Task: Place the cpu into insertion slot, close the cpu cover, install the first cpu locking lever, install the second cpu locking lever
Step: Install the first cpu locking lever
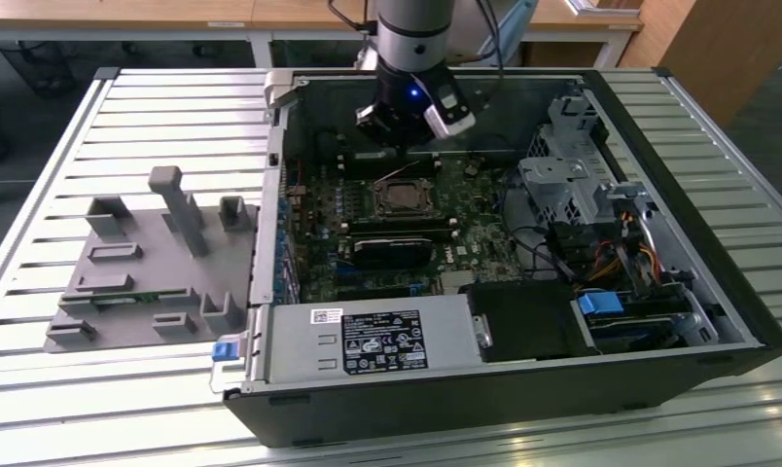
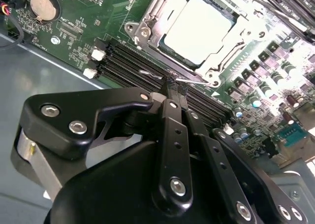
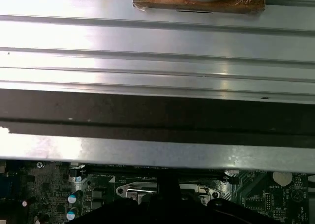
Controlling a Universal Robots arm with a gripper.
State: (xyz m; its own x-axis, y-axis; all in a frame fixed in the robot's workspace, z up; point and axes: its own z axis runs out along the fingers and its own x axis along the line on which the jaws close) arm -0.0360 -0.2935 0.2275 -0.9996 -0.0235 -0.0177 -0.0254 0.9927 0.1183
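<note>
In the exterior view the arm reaches down into an open computer case [image 1: 702, 282] lying on a slatted metal table [image 1: 145, 107]. The gripper [image 1: 407, 125] hangs close to the case's far wall, just above the insertion slot [image 1: 402, 199], with open board around it. A grey fixture [image 1: 145, 263] sits well apart toward the exterior view's left. The power supply [image 1: 365, 341] carries a black-and-white label. In the second wrist view the cpu [image 2: 202, 29], a pale silver square, lies seated in the slot with the cpu cover [image 2: 147, 15] framing its edges. The black fingers [image 2: 170, 115] are clenched together, their tips beside a thin wire locking lever [image 2: 150, 74] and over the long memory slots [image 2: 128, 61]. In the first wrist view a dark case edge [image 3: 157, 115] runs between table slats and green motherboard [image 3: 44, 194].
</note>
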